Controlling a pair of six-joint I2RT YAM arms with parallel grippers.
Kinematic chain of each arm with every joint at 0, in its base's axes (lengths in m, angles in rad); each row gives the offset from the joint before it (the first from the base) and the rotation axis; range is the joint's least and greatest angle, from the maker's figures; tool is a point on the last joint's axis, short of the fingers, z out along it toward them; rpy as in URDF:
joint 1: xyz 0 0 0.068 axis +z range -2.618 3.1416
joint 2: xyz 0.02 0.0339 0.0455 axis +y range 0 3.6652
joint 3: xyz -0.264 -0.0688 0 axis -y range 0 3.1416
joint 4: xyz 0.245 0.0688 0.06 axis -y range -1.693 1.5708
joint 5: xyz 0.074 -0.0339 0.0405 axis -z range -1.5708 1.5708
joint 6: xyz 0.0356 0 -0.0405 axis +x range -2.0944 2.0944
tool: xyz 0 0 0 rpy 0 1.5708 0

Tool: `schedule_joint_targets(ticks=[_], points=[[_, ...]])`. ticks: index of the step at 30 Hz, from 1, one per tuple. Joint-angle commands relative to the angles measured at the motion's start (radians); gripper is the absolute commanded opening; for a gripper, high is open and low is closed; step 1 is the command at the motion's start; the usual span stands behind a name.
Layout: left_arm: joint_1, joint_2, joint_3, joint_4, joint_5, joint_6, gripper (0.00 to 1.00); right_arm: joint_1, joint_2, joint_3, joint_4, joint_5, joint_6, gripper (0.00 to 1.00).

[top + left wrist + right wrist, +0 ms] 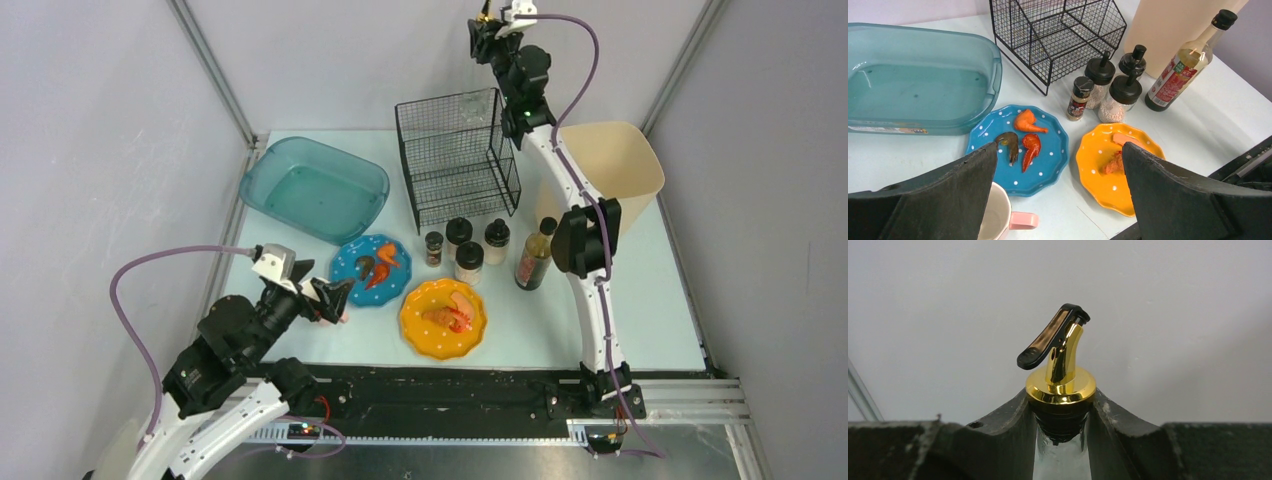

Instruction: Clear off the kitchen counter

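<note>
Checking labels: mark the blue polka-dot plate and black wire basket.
Blue polka-dot plate (1052, 152): left wrist view, bare right side.
Black wire basket (455, 195): top external view, near mesh wall.

Bright, even, soft-shadowed light; sharp focus, with glare on the gold spout (1060, 371).

Kitchen counter (660, 330) held tub (315, 190) at 10 o'clock, wire basket (457, 160) at 12, bin (620, 165) at 2; blue plate (371, 270), orange plate (443, 318), jars (468, 262) and sauce bottle (534, 258) at centre.
</note>
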Motion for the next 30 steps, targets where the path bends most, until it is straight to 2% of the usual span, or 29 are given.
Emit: schedule_joint_targets(ticks=[1, 20, 30], points=[[0.008, 0.001, -0.004, 0.026, -0.005, 0.025, 0.98, -0.020, 0.006, 0.061, 0.133, 0.001, 0.048, 0.00], [0.008, -0.009, -0.008, 0.026, -0.008, 0.025, 0.98, -0.004, -0.028, -0.200, 0.133, 0.022, -0.052, 0.00], [0.009, -0.006, -0.008, 0.026, -0.005, 0.025, 0.98, -0.016, -0.072, -0.373, 0.187, 0.063, -0.021, 0.00]])
